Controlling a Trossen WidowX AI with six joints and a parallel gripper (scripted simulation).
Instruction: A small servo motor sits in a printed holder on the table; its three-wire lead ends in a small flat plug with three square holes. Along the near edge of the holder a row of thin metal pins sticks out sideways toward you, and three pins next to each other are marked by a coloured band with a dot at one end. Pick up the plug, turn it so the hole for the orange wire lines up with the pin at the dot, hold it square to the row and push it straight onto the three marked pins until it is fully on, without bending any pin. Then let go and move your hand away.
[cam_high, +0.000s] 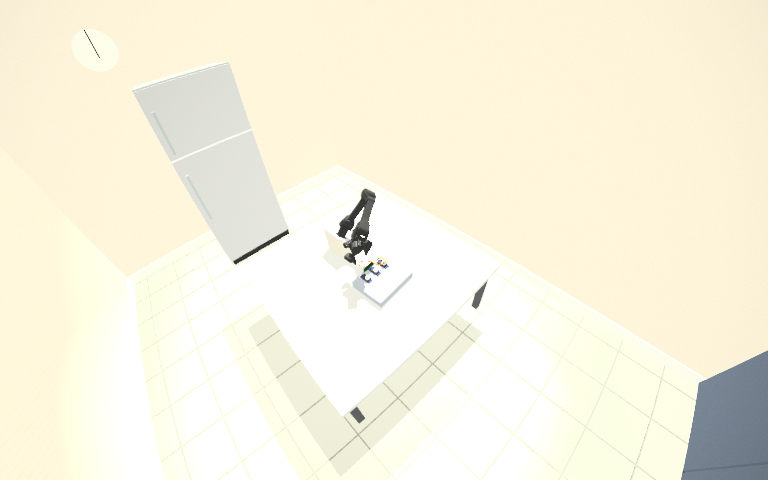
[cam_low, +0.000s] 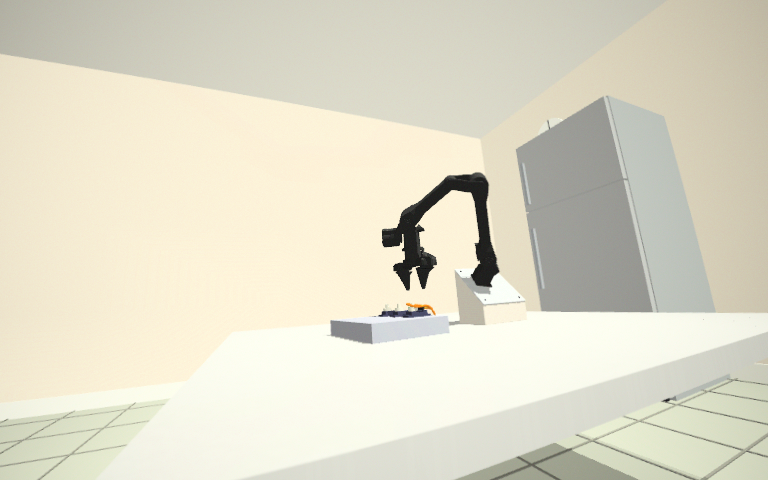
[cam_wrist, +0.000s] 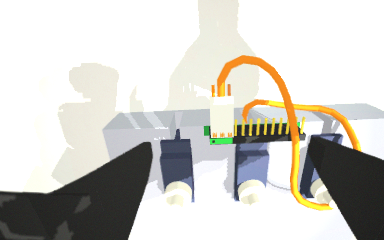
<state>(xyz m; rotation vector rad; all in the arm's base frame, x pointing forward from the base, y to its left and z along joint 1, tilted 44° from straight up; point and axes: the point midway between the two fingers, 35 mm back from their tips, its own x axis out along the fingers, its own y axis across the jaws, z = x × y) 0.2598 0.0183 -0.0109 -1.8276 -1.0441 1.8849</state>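
Observation:
The white plug sits over the left end of the pin row in the wrist view, square to it. Its lower end meets the green band, whose dark dot is at the left. Three wire stubs stand at its far end, and the orange lead loops right. How deep the pins go inside is hidden. The pins to the right look straight. The pale grey holder lies on the table. My gripper is wide open and empty, above the holder, with fingers either side of the plug.
Dark blue servos with white hubs stand on the holder below the pin row. A second stretch of lead curves down near the right finger. The arm's wedge-shaped base stands behind the holder on the white table.

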